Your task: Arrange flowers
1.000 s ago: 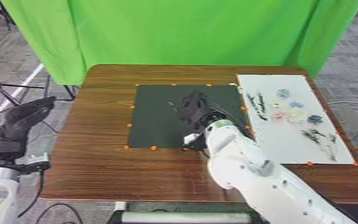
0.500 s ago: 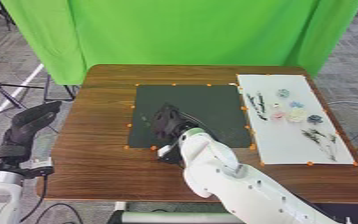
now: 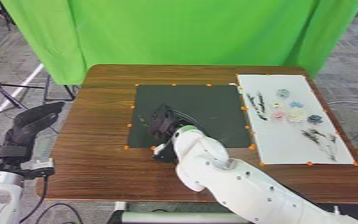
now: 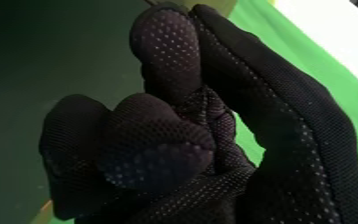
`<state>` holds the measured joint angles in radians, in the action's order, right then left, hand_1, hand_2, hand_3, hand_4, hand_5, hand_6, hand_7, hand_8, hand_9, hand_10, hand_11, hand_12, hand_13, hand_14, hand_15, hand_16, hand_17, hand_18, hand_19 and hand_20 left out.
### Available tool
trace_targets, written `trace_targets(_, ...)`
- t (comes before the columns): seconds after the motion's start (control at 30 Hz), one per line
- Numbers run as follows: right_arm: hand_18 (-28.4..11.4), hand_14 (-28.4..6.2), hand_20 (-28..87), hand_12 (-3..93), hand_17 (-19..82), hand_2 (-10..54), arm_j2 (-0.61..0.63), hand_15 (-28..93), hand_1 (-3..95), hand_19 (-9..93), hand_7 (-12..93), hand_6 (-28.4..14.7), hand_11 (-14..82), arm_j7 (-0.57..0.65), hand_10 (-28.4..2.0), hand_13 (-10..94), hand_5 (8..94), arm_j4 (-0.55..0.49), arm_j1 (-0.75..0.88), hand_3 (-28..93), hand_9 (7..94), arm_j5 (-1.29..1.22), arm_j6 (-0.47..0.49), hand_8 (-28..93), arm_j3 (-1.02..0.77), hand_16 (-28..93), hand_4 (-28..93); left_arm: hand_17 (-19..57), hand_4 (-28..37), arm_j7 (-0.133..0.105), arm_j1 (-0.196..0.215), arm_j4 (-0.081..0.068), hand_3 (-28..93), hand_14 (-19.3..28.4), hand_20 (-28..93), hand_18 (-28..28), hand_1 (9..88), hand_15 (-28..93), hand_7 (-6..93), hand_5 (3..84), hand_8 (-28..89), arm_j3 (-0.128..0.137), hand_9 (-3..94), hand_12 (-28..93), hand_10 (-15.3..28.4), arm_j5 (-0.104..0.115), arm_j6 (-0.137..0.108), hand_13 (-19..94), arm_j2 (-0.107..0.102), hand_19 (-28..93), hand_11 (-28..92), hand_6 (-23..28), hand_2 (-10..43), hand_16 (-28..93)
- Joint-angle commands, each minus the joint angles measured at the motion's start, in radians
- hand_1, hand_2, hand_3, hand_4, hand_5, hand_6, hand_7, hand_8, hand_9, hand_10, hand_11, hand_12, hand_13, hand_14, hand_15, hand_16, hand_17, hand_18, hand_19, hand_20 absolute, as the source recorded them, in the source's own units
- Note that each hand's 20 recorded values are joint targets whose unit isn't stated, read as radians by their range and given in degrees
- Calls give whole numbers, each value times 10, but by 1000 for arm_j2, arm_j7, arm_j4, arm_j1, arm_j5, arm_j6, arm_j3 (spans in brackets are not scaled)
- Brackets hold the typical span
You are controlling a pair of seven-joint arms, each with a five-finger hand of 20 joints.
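In the head view my right hand (image 3: 162, 124) is over the left part of the black mat (image 3: 220, 100), with a thin green sprig (image 3: 143, 120) at its fingertips. My right hand (image 4: 171, 65) in the right wrist view pinches with its fingertips together. On the white sheet (image 3: 278, 145) at the right lie dark twigs (image 3: 262, 106), pale flower heads in pink (image 3: 278, 115), cream (image 3: 295, 116) and blue (image 3: 315, 119), and leafy stems (image 3: 318, 137). My left hand (image 3: 35, 120) is off the table's left side, its fingers straight.
The brown table (image 3: 95, 170) extends around the mat and the sheet, whose edges carry small orange markers. A green curtain (image 3: 193, 35) hangs behind the table. The right forearm crosses the table's front edge.
My right hand has moved left and toward the table's front over the mat, and the green sprig has moved with it. My left hand has shifted only slightly.
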<state>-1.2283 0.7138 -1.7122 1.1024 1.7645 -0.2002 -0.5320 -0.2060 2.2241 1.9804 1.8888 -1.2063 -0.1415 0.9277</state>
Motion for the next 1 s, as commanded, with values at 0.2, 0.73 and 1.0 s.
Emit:
trace_targets(0.2, -52, 44, 465, 395, 740, -95, -6, 616, 578, 824, 505, -64, 284, 35, -109, 937, 697, 38, 7, 602, 932, 0, -23, 76, 14, 230, 61, 61, -194, 20, 19, 18, 675, 154, 147, 115, 277, 97, 164, 431, -84, 15, 381, 96, 132, -10, 32, 298, 6, 51, 157, 31, -88, 2)
trace_targets(0.73, -47, 34, 471, 385, 741, -95, -10, 597, 558, 813, 529, -54, 290, 32, -110, 937, 666, 44, 8, 598, 923, -1, -29, 111, 6, 233, 65, 58, -192, 37, 19, 22, 669, 156, 145, 118, 279, 101, 162, 429, -82, 22, 373, 97, 132, -16, 62, 298, 13, 52, 153, 32, -86, 3)
trace_targets(1.0, -47, 32, 473, 366, 742, -95, -12, 594, 545, 809, 528, -53, 300, 30, -114, 937, 663, 41, 9, 589, 919, -11, -22, 126, 1, 232, 52, 58, -190, 41, 18, 23, 670, 158, 145, 119, 279, 103, 159, 426, -81, 24, 371, 98, 131, -19, 72, 298, 15, 51, 152, 33, -88, 4)
